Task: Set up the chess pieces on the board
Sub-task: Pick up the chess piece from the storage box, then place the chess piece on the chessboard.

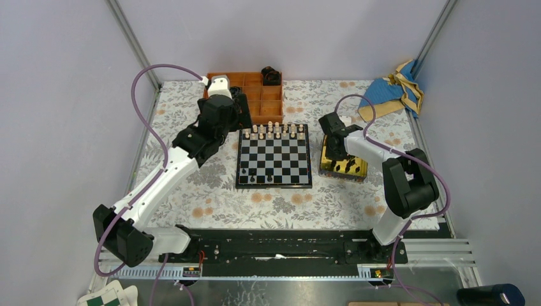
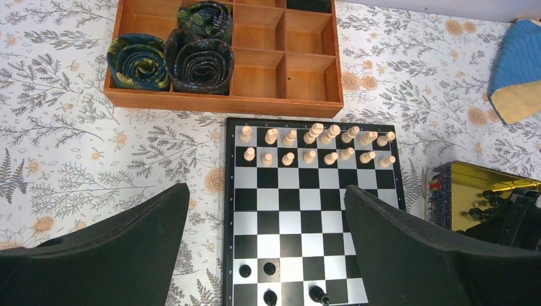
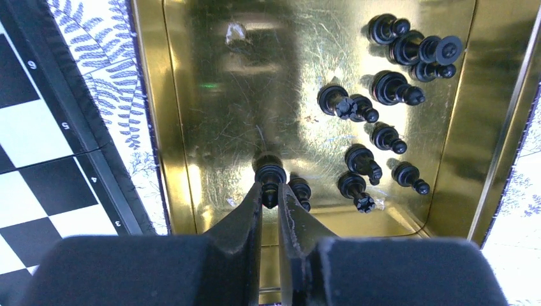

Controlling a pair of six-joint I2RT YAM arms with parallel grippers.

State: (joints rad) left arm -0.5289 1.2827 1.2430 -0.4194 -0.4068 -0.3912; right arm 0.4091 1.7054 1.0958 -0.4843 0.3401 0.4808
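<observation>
The board (image 1: 274, 160) (image 2: 306, 210) lies mid-table. A few black chess pieces (image 2: 270, 268) (image 1: 253, 179) stand on its two near rows at the left. Several more black pieces (image 3: 392, 86) lie loose in a gold tin (image 3: 210, 95) (image 1: 354, 171) right of the board. My right gripper (image 3: 270, 194) (image 1: 336, 150) reaches down into the tin and is shut on the head of one black piece (image 3: 269, 173), with another lying just to its right. My left gripper (image 2: 265, 188) (image 1: 237, 108) hovers wide open above the board's left side with nothing between its fingers.
Cream chessmen (image 2: 316, 145) (image 1: 277, 131) fill the board's two far rows. A wooden compartment tray (image 2: 268, 70) (image 1: 261, 105) with dark coiled rings (image 2: 198, 60) stands behind the board. A blue and yellow cloth (image 1: 392, 89) (image 2: 517, 70) lies at the back right.
</observation>
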